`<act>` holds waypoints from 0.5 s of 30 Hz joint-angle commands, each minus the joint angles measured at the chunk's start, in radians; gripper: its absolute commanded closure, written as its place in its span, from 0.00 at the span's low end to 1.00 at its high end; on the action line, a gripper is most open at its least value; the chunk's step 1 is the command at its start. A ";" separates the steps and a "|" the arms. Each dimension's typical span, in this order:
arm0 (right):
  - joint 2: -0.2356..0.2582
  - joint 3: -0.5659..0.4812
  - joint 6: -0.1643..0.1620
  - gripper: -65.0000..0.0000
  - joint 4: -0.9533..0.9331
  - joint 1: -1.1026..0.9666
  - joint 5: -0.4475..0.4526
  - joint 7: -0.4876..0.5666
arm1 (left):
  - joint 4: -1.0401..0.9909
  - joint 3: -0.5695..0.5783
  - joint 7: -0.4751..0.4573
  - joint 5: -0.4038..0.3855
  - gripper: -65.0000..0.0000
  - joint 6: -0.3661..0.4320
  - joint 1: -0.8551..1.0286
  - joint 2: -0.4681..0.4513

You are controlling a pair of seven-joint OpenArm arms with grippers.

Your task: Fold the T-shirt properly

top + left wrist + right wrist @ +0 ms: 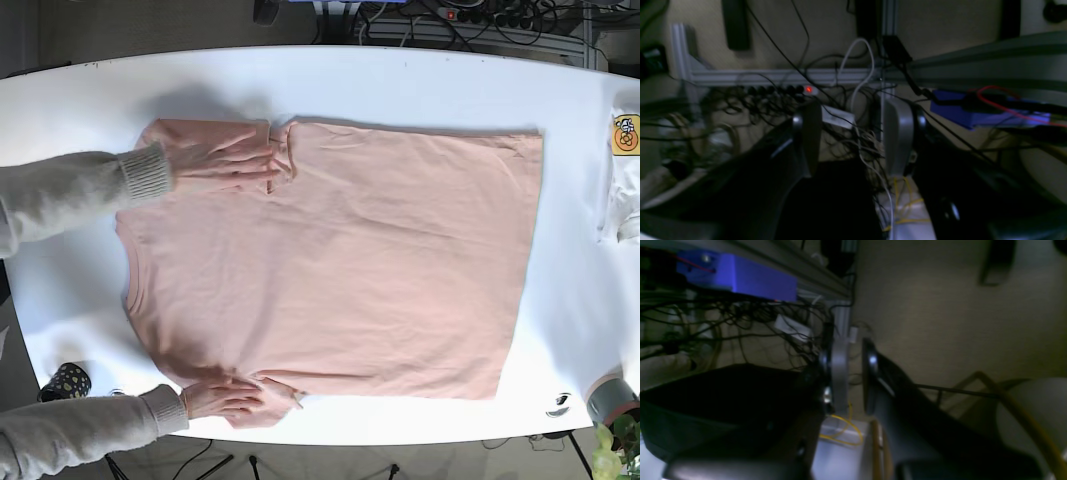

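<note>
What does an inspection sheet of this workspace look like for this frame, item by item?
Surface: white table, bare around the shirt.
Job's things: pink T-shirt spread flat, one sleeve folded in; a person's hands press on the sleeves.
Clutter: yellow sticker and white cloth at the table's edge; small plant at a corner.
Grippers: left tool open and empty; right tool slightly open and empty; neither shows in the base view.
Cables: dense tangle with a power strip and blue box under the frame.
Surroundings: carpeted floor, aluminium frame.
</note>
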 commanded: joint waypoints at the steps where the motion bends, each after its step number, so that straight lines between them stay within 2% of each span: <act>1: 0.004 0.006 0.010 0.91 0.066 -0.055 0.005 0.020 | 0.089 -0.007 -0.019 -0.007 0.59 0.000 0.044 0.017; 8: -0.005 0.044 0.010 0.91 0.235 -0.087 0.006 0.020 | 0.223 -0.007 -0.019 -0.007 0.59 0.000 0.087 0.023; 15: -0.023 0.080 0.010 0.91 0.389 -0.087 0.006 0.020 | 0.253 -0.007 -0.020 -0.008 0.59 0.000 0.085 0.023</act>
